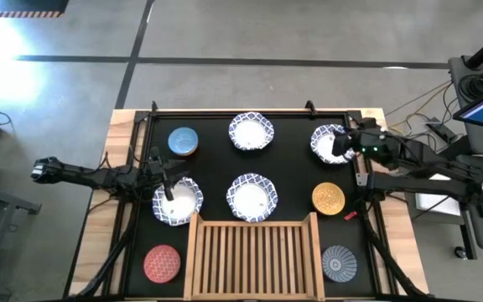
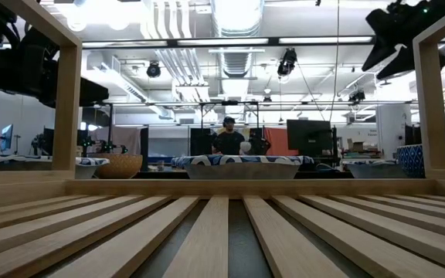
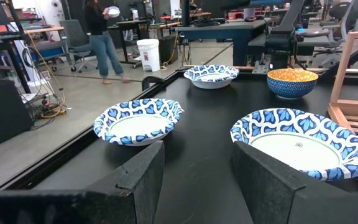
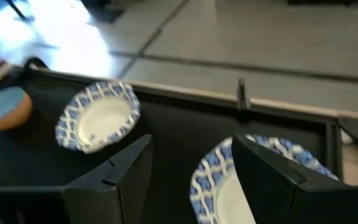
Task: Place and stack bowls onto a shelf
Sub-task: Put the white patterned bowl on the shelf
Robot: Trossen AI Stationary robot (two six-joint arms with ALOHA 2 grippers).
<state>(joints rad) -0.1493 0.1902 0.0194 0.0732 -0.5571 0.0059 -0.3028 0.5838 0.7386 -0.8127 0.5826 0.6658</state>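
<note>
Eight bowls are set out on the black mat (image 1: 292,159); the shelf (image 1: 254,256) at the front edge is seen w/o any bowl on it. The left gripper (image 1: 166,186) is held over the front-left white bowl (image 1: 179,202), fingers apart, nothing gripped. The right gripper (image 1: 340,144) is positioned above the back-right white bowl (image 1: 325,141), jaws spread, nothing held. Two more white bowls (image 1: 251,132) lie mid-mat. A person (image 3: 101,37) is seen in the room behind

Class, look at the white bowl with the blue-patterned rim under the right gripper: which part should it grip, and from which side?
Grip the wavy rim of the white bowl, probably from above. The bowl sits upright and open, so one finger can go inside the thin wall and one outside. The open right gripper hovers over it.
</note>
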